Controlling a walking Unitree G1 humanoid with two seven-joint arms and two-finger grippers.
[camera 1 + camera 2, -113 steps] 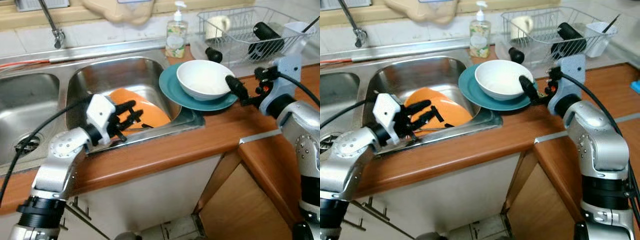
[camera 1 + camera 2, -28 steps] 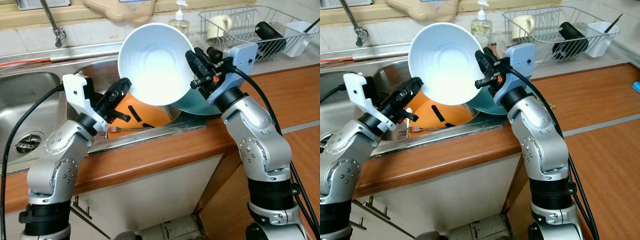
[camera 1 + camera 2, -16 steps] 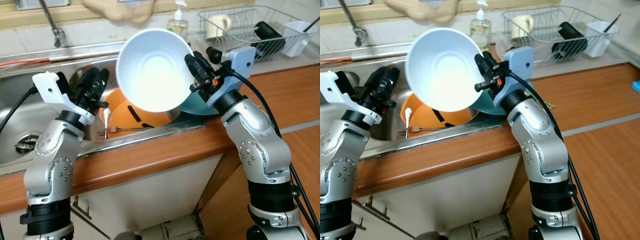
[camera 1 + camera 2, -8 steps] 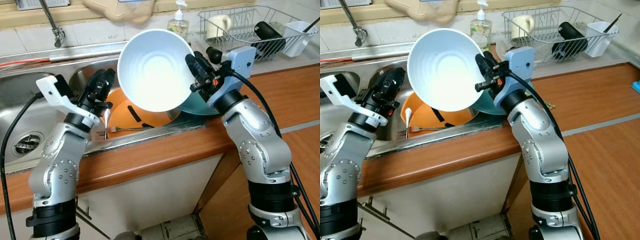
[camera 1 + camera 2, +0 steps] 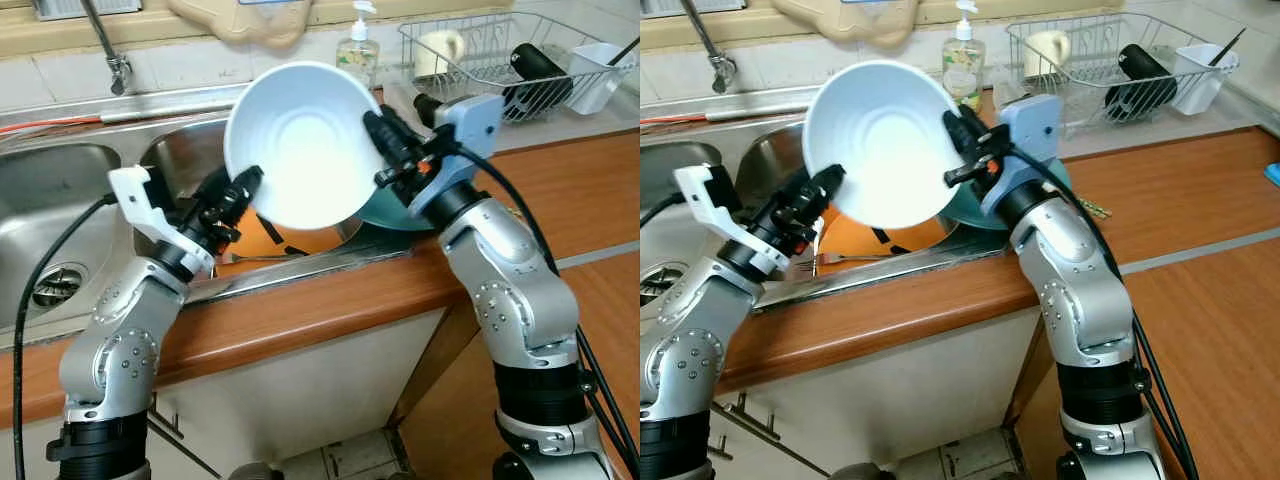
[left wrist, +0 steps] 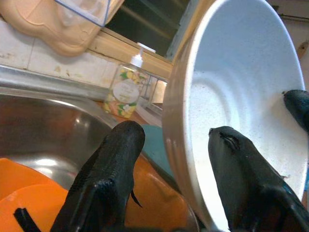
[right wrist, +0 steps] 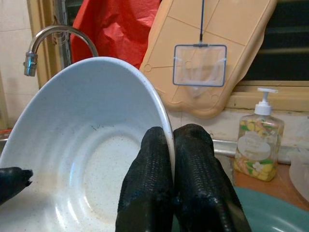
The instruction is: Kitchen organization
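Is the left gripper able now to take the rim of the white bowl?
Probably yes. The left gripper is open with the rim of the white bowl between its fingers, nothing blocking. The right gripper is shut on the opposite rim.

bowl [image 5: 298,145] held tilted over sink [image 5: 180,160], blocking access from above | orange plate [image 5: 300,236] and fork [image 5: 262,258] cover basin floor | left basin [image 5: 40,215] open | rack [image 5: 480,50] has room

A home kitchen: a steel double sink [image 5: 60,215] with tap [image 5: 105,45], wooden worktop [image 5: 590,190], soap bottle [image 5: 357,50], and dish rack [image 5: 500,60].
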